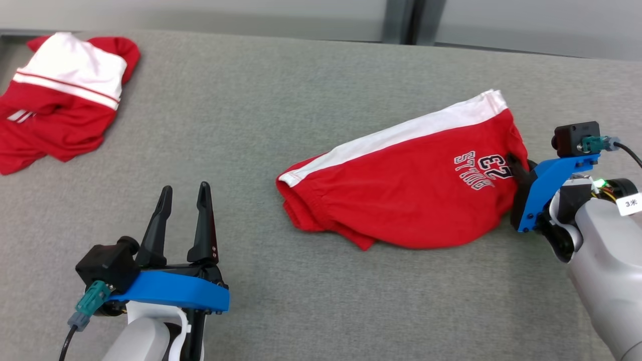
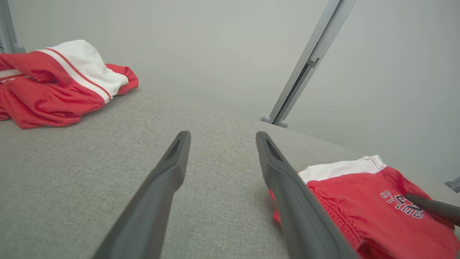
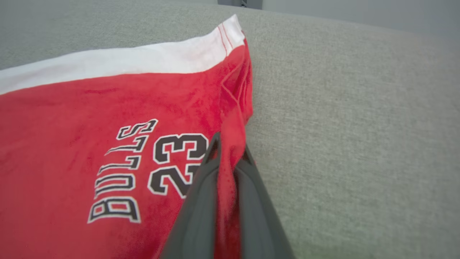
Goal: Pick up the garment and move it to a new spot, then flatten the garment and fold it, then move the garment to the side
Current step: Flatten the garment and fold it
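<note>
- Looked down on a grey woven surface (image 1: 301,90) that ran from the near edge to a pale wall (image 1: 200,15) at the back.
- Found the garment (image 1: 401,195) lying right of centre on that surface: red shorts of soft, slightly fuzzy cloth, spread roughly flat and set at a slant.
- Noted a broad white band (image 1: 401,133) along its far edge, with thin red lines at the band's right end.
- Noted gathered, bunched cloth at its left end, and a folded point of fabric poking out under the near edge.
- Saw a second red and white garment (image 1: 55,100) crumpled at the far left corner, well apart from the first.
- Made out a pale forearm (image 1: 607,250) and a blue bracket (image 1: 546,185) at the right of the head view, reaching in to the garment's right edge.
- Caught the right gripper (image 3: 230,144) there, clamped on a raised ridge of the red cloth, with its dark fingers (image 3: 201,208) pressed to either side of the pinch.
- Found the left gripper (image 1: 184,189) at the lower left, fingers spread apart with nothing between them, over bare surface and clear of both garments.
- Read a dark print (image 3: 151,162) outlined in white, "BULLS" beside "23", near the right edge, just beside the pinching fingers.
</note>
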Robot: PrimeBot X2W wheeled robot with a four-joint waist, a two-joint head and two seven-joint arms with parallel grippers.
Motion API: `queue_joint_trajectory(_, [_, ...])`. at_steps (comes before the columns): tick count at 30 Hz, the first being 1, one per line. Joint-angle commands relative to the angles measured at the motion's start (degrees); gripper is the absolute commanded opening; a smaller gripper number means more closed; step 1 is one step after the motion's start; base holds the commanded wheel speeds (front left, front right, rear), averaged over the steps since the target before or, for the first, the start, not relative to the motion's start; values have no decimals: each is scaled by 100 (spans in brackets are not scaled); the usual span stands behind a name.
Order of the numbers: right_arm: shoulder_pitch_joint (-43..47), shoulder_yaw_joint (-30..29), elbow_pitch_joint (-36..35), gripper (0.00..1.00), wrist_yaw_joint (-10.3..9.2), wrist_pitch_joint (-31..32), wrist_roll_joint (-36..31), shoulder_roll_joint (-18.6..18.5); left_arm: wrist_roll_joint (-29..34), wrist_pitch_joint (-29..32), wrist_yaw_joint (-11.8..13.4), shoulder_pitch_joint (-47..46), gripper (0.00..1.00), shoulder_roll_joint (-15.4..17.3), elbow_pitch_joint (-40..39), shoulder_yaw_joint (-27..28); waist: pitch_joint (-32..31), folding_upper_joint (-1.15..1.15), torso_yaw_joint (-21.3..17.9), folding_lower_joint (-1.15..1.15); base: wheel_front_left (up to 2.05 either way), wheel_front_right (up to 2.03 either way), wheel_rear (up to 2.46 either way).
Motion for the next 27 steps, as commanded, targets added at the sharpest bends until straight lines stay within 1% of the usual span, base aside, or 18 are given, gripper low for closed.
queue_joint_trajectory(1, [113, 4, -48, 0, 0, -154, 106, 44, 93, -25, -56, -6, 100, -29, 22, 35, -163, 0, -190, 0, 0, 0, 0])
queue_joint_trajectory(7, [397, -130, -60, 0, 0, -629, 314, -3, 392, -26, -250, 82, 100, -133, 115, 96, -518, 0, -691, 0, 0, 0, 0])
queue_joint_trajectory(11, [774, -312, -130, 0, 0, -938, 461, -44, 542, -27, -289, 140, 100, -209, 207, 106, -703, 0, -979, 0, 0, 0, 0])
queue_joint_trajectory(14, [1118, -507, -223, 0, 0, -1150, 573, -65, 583, -27, -334, 220, 100, -267, 292, 89, -769, 0, -1116, 0, 0, 0, 0])
queue_joint_trajectory(20, [1547, -870, -296, 0, 0, -1388, 698, 6, 604, -27, -377, 276, 100, -325, 422, 56, -786, 0, -1217, 0, 0, 0, 0])
queue_joint_trajectory(23, [1586, -948, -311, 0, 0, -1439, 545, 63, 635, -27, -397, 274, 100, -362, 496, 10, -784, 0, -1208, 0, 0, 0, 0])
queue_joint_trajectory(27, [1382, -975, -477, 0, 0, -1476, 317, 248, 634, -27, -431, 224, 100, -425, 574, -47, -812, 0, -1120, 0, 0, 0, 0])
